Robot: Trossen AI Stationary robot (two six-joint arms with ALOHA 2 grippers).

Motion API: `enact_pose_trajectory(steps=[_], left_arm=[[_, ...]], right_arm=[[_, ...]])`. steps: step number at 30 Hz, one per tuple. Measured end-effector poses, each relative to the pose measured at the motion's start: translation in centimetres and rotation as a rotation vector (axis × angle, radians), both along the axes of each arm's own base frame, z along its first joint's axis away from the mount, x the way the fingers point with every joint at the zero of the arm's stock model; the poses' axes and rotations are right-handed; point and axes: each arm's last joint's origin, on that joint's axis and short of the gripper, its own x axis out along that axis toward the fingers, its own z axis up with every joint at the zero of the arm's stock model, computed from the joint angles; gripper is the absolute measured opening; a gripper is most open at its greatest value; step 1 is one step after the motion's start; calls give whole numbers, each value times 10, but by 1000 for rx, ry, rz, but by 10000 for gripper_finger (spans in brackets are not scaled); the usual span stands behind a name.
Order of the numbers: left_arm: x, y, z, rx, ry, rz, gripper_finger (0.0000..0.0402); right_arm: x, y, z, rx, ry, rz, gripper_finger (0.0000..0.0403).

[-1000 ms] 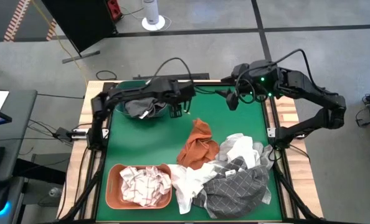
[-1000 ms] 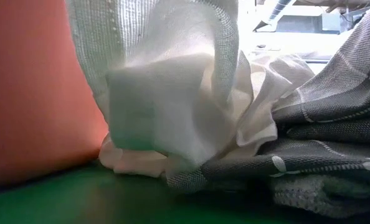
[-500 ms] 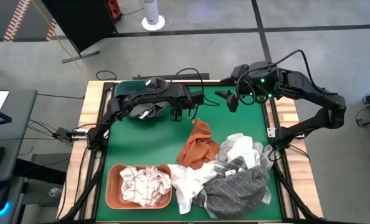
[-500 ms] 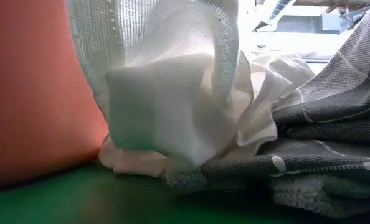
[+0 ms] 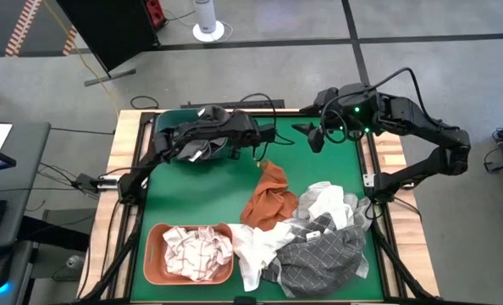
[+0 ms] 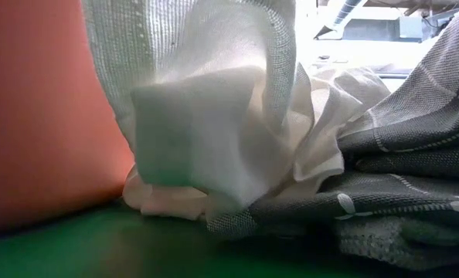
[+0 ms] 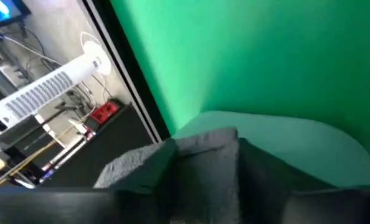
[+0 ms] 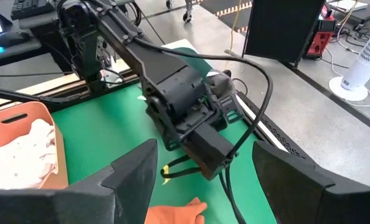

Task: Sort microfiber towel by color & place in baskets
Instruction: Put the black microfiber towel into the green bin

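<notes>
The left tool (image 5: 257,157), its opening unclear, hovers above the teal basket at upper left, while the right tool (image 5: 313,138) waits wide open and empty at upper right.

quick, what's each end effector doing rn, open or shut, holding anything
Left end effector: cannot be told, just above the teal basket.
Right end effector: open, empty.

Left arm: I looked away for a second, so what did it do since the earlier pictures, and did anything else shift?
The left gripper dipped lower over the teal plastic basket, its opening unclear. The dark grey cloth stays in that basket. The right gripper, the pile and the salmon orange basket stayed put.
</notes>
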Motion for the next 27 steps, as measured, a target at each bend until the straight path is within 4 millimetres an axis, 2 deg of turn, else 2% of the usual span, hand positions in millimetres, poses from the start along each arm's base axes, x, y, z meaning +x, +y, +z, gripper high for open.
enact_pose_trajectory(steps=[5, 6, 10, 14, 20, 27], left_arm=[[-4, 2, 0, -4, 10, 28, 24], [-4, 2, 0, -3, 8, 33, 13], [-2, 1, 0, 1, -29, 49, 4], [1, -1, 10, -10, -139, 73, 2], [1, 2, 48, 37, -374, 107, 1], [-22, 16, 93, 87, -572, 229, 1]], right_arm=[[0, 0, 0, -6, 3, 4, 291], [0, 0, 0, -7, 3, 4, 291], [0, -1, 0, -13, 6, 5, 291], [0, -1, 0, -15, 7, 5, 291], [0, -1, 0, -14, 10, 5, 291], [0, -1, 0, -14, 10, 5, 291]])
